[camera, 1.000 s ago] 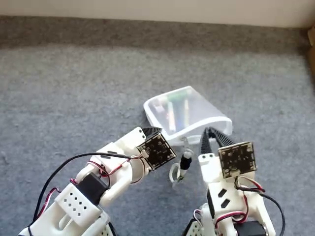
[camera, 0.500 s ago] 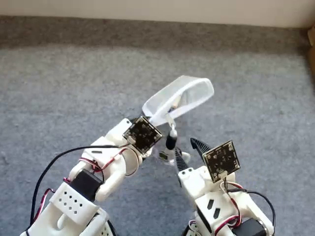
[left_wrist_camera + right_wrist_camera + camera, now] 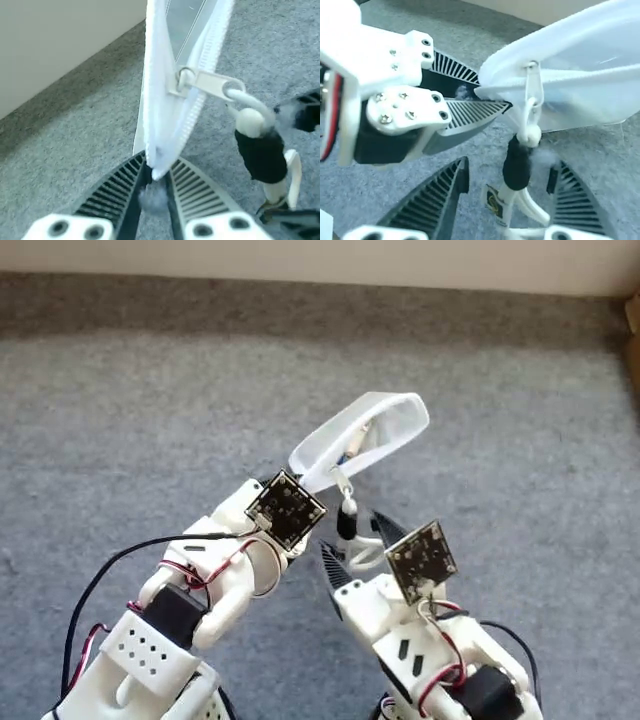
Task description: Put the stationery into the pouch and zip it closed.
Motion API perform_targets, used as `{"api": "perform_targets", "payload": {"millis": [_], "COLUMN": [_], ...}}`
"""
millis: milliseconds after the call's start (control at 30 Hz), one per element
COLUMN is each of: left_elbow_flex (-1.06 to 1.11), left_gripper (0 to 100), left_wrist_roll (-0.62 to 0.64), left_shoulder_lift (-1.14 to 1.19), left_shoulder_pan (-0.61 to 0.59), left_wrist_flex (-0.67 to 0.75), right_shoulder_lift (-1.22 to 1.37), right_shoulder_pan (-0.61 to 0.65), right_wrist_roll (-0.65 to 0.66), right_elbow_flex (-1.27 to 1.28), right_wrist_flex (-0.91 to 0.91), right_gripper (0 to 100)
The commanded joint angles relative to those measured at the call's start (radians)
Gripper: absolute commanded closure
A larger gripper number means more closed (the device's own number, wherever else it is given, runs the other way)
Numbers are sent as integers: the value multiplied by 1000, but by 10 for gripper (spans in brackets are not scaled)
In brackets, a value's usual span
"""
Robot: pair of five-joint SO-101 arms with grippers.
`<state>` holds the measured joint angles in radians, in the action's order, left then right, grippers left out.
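— High view first: where's the pouch (image 3: 385, 425)?
— Standing on edge over the grey tabletop (image 3: 150, 390), just ahead of both arms. It's translucent white, and a bit of stationery (image 3: 352, 452) shows faintly through its wall. Whether its far end touches the tabletop, I cannot tell.
— What holds it?
— The left gripper (image 3: 152, 172). In the left wrist view its fingers are pressed together on the pouch's near corner, pinching the fabric right at the end of the zip.
— And the zipper pull (image 3: 212, 82)?
— Close to that pinched corner, sticking out sideways from the slider. A cord hangs from it, with a white bead and then a black charm (image 3: 260, 155) below.
— The right gripper (image 3: 510, 165)?
— Raised, just beside the left one. Its fingers are spread wide, one on each side of the charm, and as far as the right wrist view shows they touch neither the charm nor the pouch.
— Is the zip shut?
— Cannot tell. The slider sits near the held end, and the rest of the teeth run out of frame.
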<state>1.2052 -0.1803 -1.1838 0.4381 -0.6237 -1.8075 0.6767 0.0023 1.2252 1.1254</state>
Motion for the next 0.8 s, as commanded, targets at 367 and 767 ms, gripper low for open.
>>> {"api": "perform_targets", "payload": {"millis": [367,767], "left_elbow_flex": [-56,-56], "left_gripper": [993,993], "left_wrist_roll": [12,12], "left_shoulder_lift": [-15,-15], "left_shoulder_pan": [-22,-22], "left_wrist_flex": [-9,-9], "right_shoulder_lift": [-2,-4], "right_shoulder_pan": [-143,-147], "right_wrist_roll": [-2,0], "right_elbow_flex": [120,150], "right_wrist_flex": [-259,-341], "right_gripper": [757,830]}}
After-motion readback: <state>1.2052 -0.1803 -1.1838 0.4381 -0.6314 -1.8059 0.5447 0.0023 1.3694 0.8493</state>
